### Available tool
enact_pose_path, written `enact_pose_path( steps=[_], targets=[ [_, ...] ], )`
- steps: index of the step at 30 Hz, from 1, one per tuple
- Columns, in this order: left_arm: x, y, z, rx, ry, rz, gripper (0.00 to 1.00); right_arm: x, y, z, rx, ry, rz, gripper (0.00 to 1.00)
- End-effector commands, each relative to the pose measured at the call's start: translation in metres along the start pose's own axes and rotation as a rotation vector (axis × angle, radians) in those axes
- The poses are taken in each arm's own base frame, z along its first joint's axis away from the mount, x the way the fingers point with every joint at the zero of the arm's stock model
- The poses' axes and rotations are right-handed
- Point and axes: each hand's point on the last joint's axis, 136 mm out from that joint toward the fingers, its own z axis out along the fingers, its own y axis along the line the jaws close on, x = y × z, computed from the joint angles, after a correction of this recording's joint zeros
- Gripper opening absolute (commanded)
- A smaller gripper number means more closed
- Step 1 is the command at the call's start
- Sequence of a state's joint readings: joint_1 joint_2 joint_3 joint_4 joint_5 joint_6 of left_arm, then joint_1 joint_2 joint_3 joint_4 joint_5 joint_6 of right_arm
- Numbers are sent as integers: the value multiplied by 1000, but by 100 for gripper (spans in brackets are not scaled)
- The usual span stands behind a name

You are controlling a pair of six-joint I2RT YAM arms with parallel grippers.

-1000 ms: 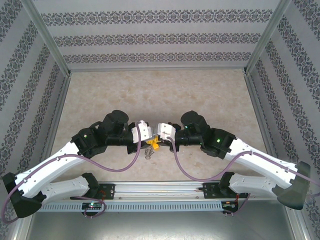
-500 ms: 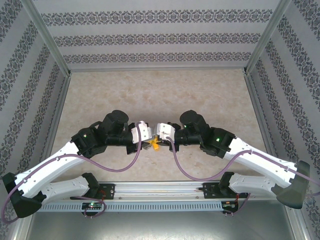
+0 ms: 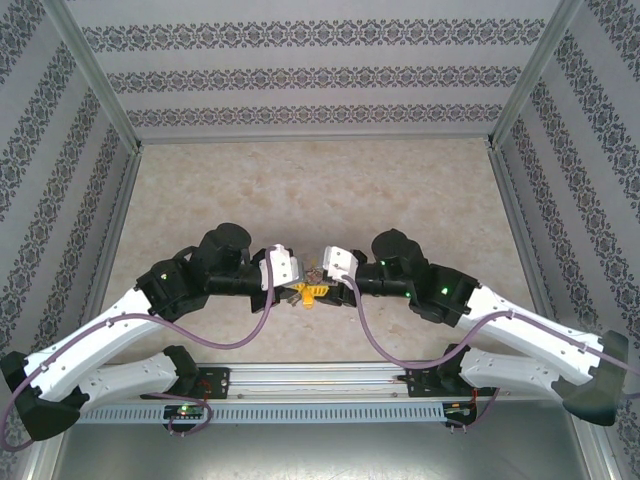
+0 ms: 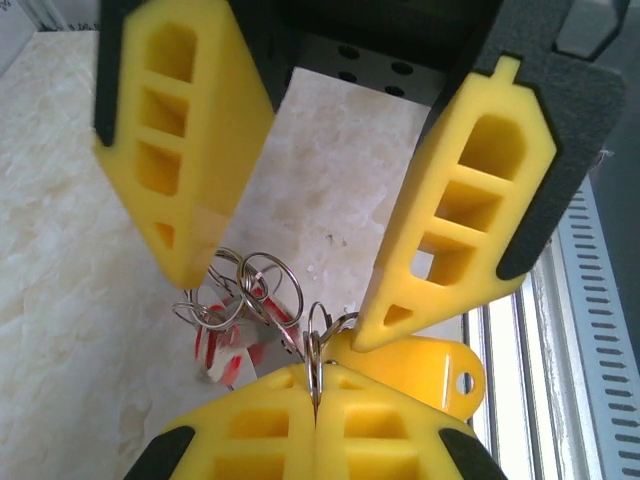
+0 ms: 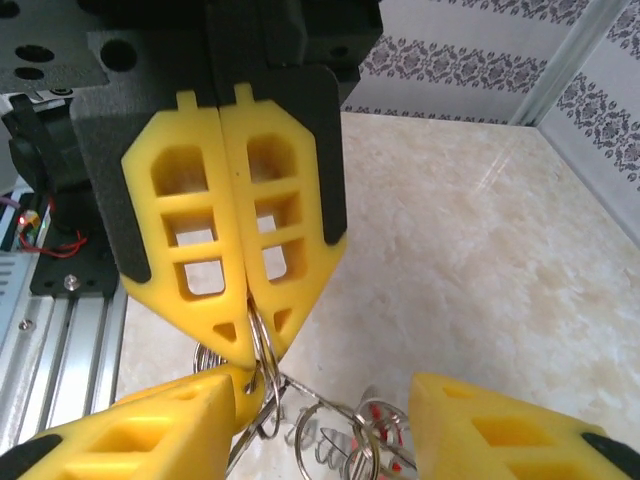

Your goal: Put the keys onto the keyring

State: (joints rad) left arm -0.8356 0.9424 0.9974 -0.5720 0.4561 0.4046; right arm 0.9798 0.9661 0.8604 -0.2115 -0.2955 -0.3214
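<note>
My left gripper [image 4: 316, 378] is shut on a thin silver ring of the keyring [image 4: 252, 288], a bunch of linked rings with a red-and-white tag [image 4: 226, 346]. The yellow key [image 4: 425, 366] lies just behind that ring, under one tip of my right gripper [image 4: 280, 305]. Whether the key is threaded on, I cannot tell. In the right wrist view my right gripper [image 5: 330, 400] stands open around the rings [image 5: 340, 440], facing the shut left gripper [image 5: 250, 340]. From above, both grippers [image 3: 290, 289] [image 3: 326, 287] meet at the key [image 3: 308, 294].
The beige marble-patterned table [image 3: 320, 190] stretches behind the grippers, walled by patterned panels. An aluminium rail [image 3: 320, 380] runs along the near edge. Purple cables [image 3: 365, 335] loop beneath both arms.
My right gripper has opened from shut. The left gripper closed fully on the ring. Both wrists shifted slightly, and the key still hangs below the fingertips.
</note>
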Motion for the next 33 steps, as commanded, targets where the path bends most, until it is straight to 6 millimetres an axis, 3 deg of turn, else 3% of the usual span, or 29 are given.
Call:
enact_pose_path(
  steps=[1,12,27,33],
  targets=[
    [-19,4,-6,-17,-100,8,0,-10,4,-5,-8,-73,68,45],
    [-20,9,-9,-58,-118,10,0,-7,14,-3,-59,-80,121,26],
    [-20,12,-10,-73,-126,13,0,6,24,1,-110,-56,174,26],
    [-21,11,-12,-79,-131,11,0,6,22,9,-118,-37,170,16]
  ],
)
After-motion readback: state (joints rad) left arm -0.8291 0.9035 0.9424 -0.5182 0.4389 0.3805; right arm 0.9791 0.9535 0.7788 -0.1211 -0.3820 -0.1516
